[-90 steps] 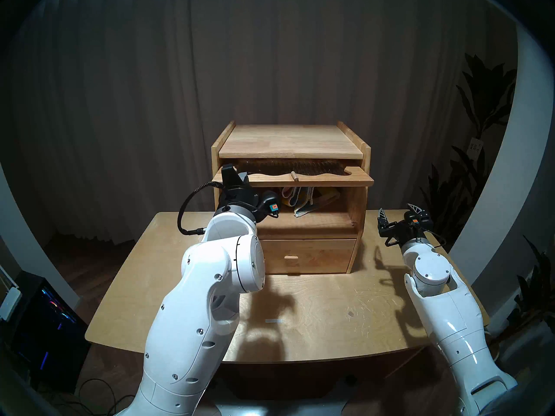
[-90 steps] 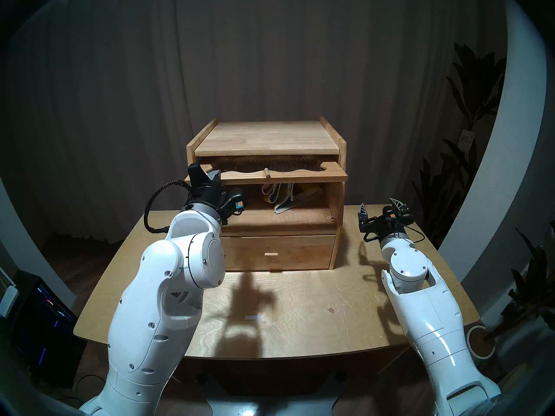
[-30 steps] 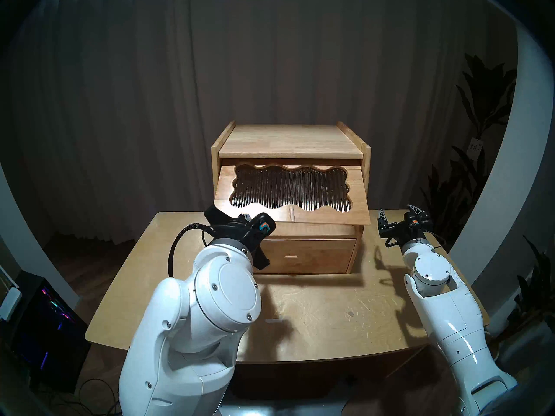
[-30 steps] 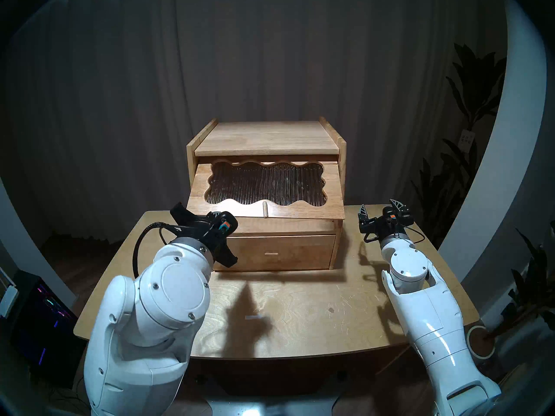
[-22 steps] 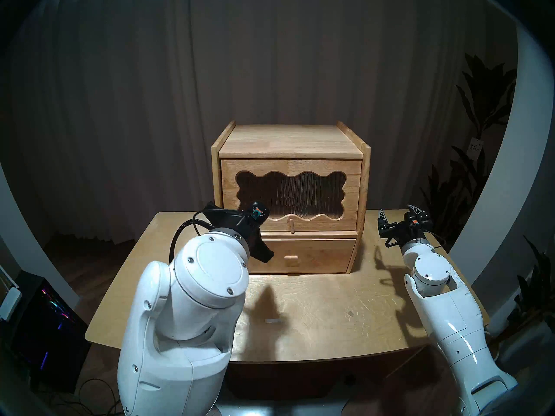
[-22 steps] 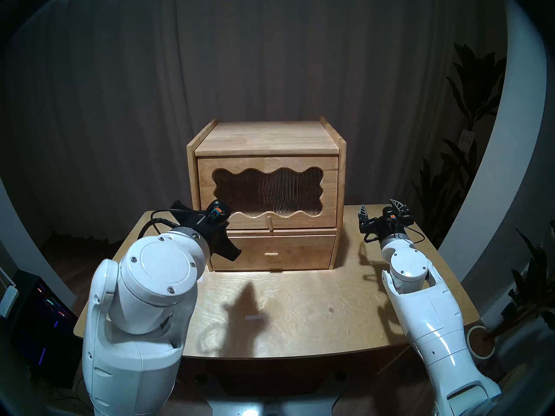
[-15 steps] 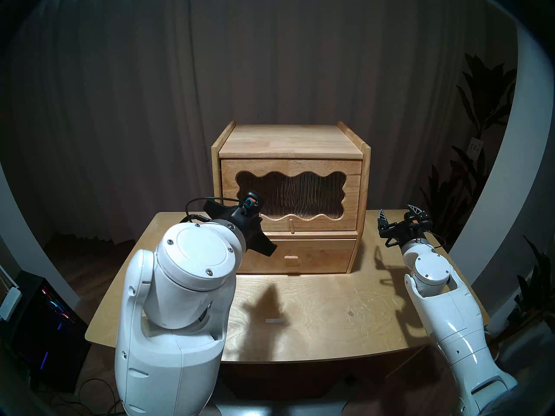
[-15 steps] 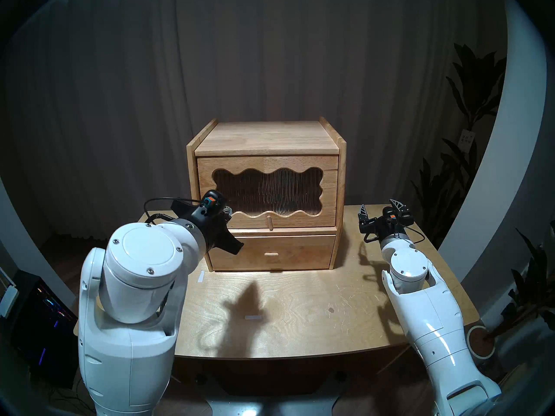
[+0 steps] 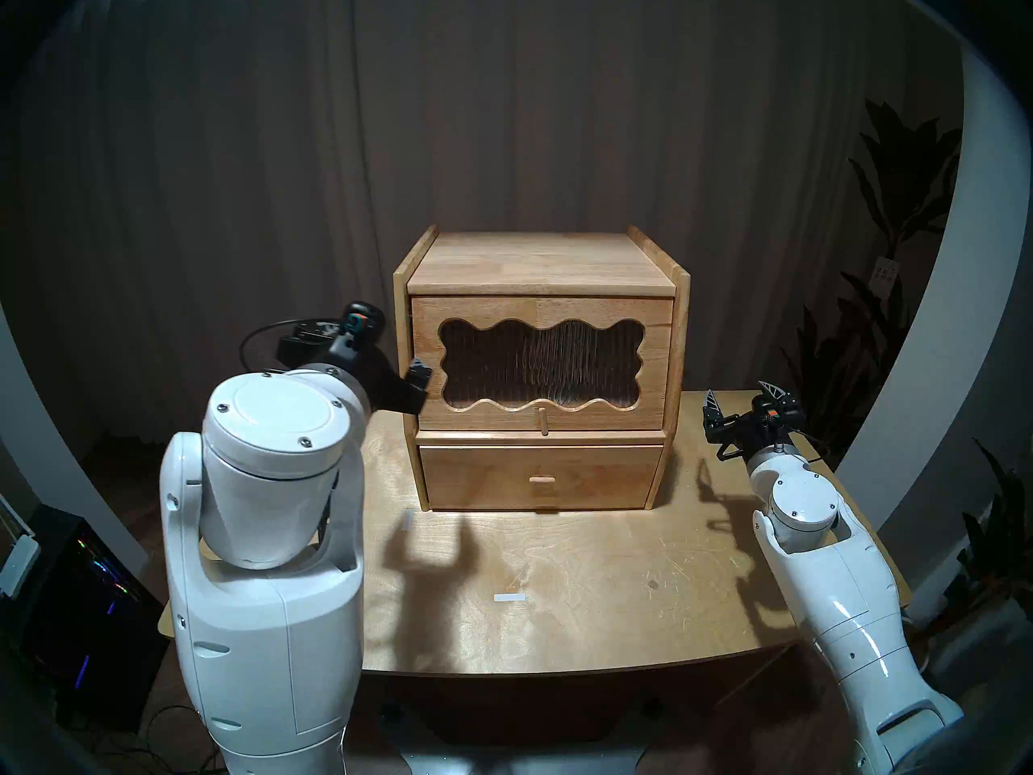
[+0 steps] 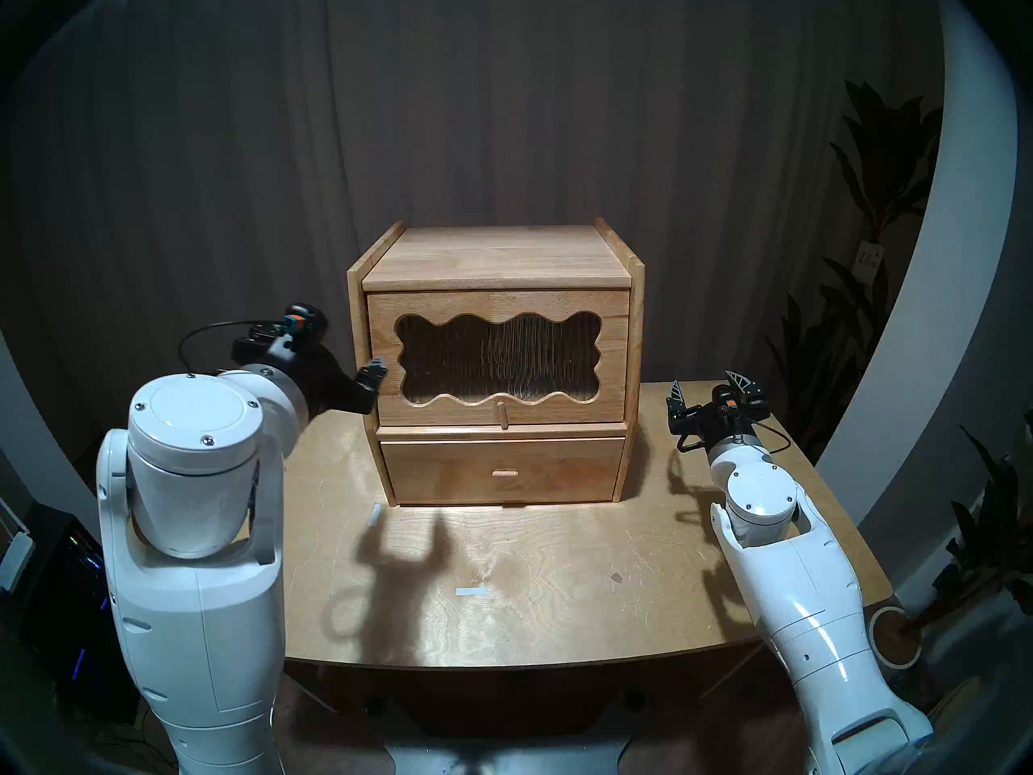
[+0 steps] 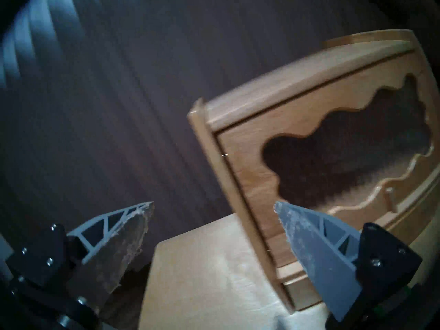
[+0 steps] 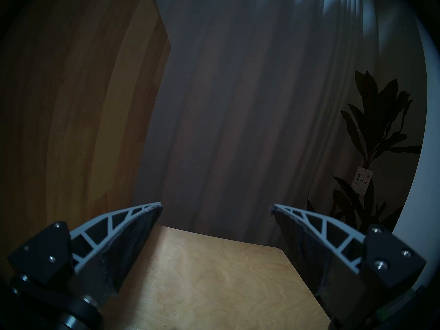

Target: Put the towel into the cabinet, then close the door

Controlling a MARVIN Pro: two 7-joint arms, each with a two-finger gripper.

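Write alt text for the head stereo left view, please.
A light-wood cabinet stands on a table, its door with a wavy ribbed-glass window shut above a closed drawer. The left hand and right hand are open, flanking it.

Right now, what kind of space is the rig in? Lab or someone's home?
Probably a staged home-style demo room, not a real home: a wooden cabinet on a plywood table, a floor-length curtain behind, a tagged potted plant, and a lit computer tower on the floor.
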